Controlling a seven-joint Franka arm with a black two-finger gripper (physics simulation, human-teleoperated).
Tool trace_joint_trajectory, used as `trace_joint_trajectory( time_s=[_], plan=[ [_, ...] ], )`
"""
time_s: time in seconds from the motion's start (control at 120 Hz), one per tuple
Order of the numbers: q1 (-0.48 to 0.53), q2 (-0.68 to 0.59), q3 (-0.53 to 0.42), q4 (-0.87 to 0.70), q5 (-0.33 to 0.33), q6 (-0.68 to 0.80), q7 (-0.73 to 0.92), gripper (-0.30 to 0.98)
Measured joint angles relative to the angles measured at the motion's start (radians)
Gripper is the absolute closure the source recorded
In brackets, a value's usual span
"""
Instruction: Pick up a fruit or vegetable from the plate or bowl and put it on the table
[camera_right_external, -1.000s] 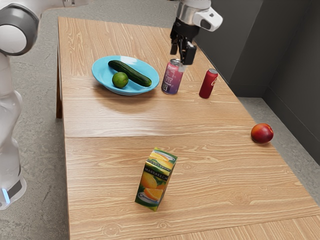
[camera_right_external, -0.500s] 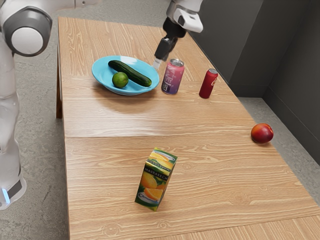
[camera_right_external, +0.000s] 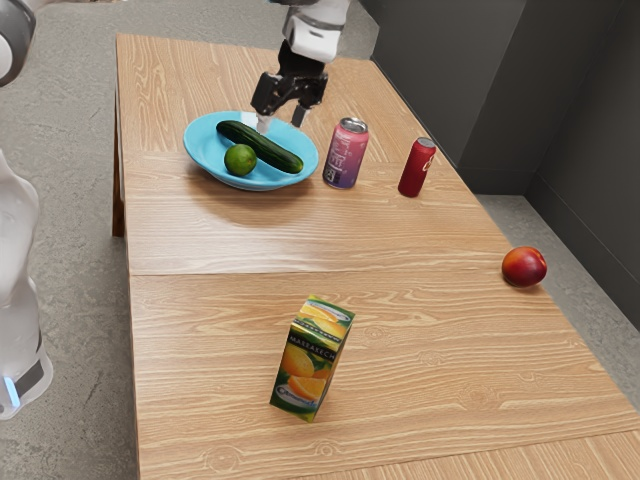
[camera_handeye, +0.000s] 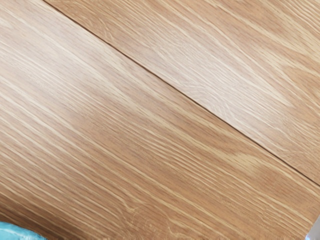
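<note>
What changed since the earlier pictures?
The open gripper moved toward the exterior view's left, from near the pink can to by the blue plate. It's holding nothing. The cucumber, lime, plate, both cans, juice carton and red fruit stayed put.

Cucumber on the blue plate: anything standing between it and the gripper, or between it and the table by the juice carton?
Nothing visible stands between the gripper and the cucumber. Toward the carton, the lime and the plate's raised rim are in the way; lifting first seems wise.
</note>
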Motion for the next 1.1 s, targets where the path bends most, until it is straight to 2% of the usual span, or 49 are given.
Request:
trace_joint_trajectory(
  time_s=[0.125, 0.267, 0.517, 0.717, 1.1],
  plan=[
    [0.003, -0.065, 0.09, -0.166, 0.018, 0.168, 0.079, 0.0],
    [0.005, -0.071, 0.187, -0.26, 0.048, 0.345, 0.151, 0.0],
    [0.006, 0.009, 0.26, -0.29, 0.091, 0.56, 0.254, 0.0],
    [0.008, 0.014, 0.335, -0.289, 0.097, 0.61, 0.322, 0.0],
    [0.005, 0.01, 0.334, -0.295, 0.094, 0.509, 0.398, 0.0]
  ],
)
